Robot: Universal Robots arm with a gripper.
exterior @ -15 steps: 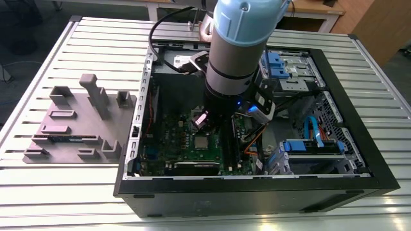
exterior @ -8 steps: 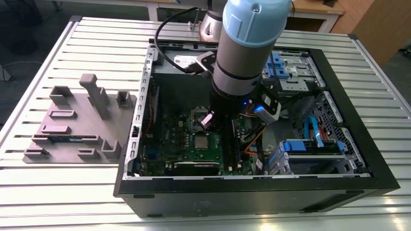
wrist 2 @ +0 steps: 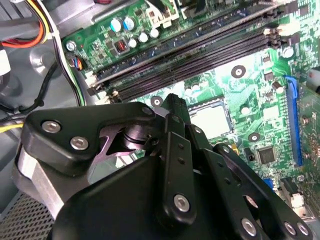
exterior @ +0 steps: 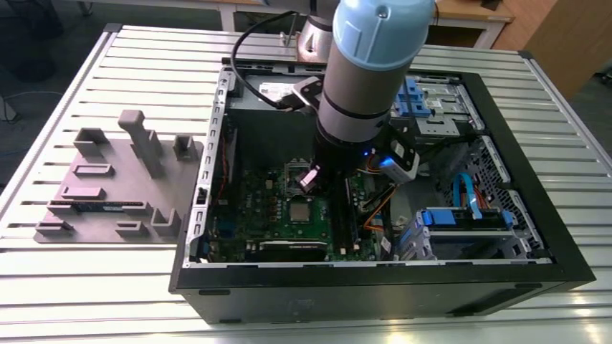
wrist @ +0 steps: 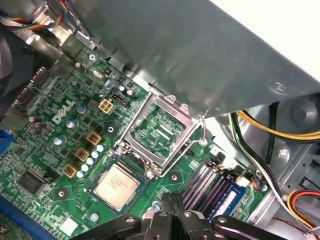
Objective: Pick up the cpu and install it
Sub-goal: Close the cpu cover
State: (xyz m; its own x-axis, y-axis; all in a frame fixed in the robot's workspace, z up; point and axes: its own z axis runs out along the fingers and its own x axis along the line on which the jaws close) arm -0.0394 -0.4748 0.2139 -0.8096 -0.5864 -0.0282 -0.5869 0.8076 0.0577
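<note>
The cpu [wrist: 116,185], a small silver square with a thin tan-green rim, lies flat in the socket of the green motherboard [wrist: 60,150]. It also shows in the exterior view as the cpu [exterior: 301,211], and in the second wrist view as the cpu [wrist 2: 212,117], partly behind my fingers. The socket's metal load frame [wrist: 157,131] stands swung open beside it. My gripper [wrist: 171,199] hovers just above the board between the cpu and the memory slots [wrist: 207,187]. Its fingers are together with nothing between them. The arm [exterior: 359,86] reaches down into the open computer case [exterior: 535,236].
Yellow, black and orange cables [wrist: 280,150] run along the case wall near the memory slots. Blue drive bays [exterior: 464,215] sit at the exterior view's right. A grey fixture block [exterior: 115,186] rests on the slatted table [exterior: 143,64] at the exterior view's left.
</note>
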